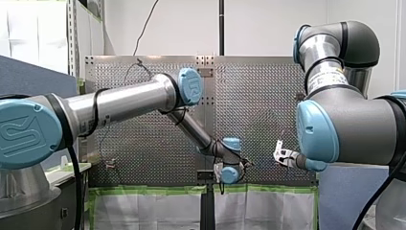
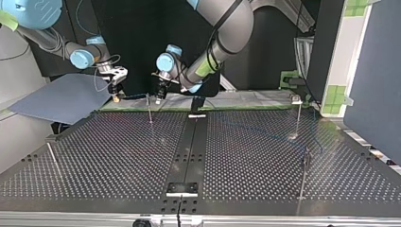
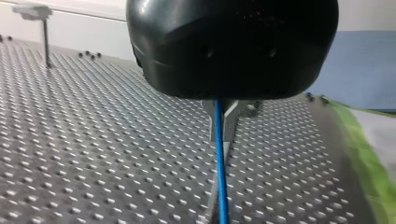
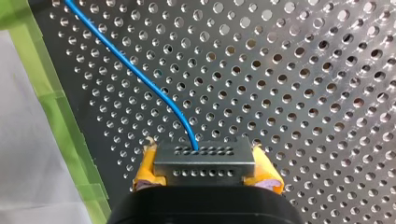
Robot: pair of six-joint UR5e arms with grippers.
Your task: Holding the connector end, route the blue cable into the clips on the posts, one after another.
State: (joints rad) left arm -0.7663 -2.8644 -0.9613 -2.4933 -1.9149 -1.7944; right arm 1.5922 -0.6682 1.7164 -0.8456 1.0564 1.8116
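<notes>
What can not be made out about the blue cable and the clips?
Right wrist view: the blue cable runs off the edge, away from the connector.
Top view: the clips on the posts are too small; whether any holds the cable is unclear.
Front view: cable too thin to see.

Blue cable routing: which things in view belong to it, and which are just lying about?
Job: blue cable, connector in my right gripper, my left gripper on the cable, clip posts.
Lying about: blue-grey sheet, green tape, metal plate.
</notes>
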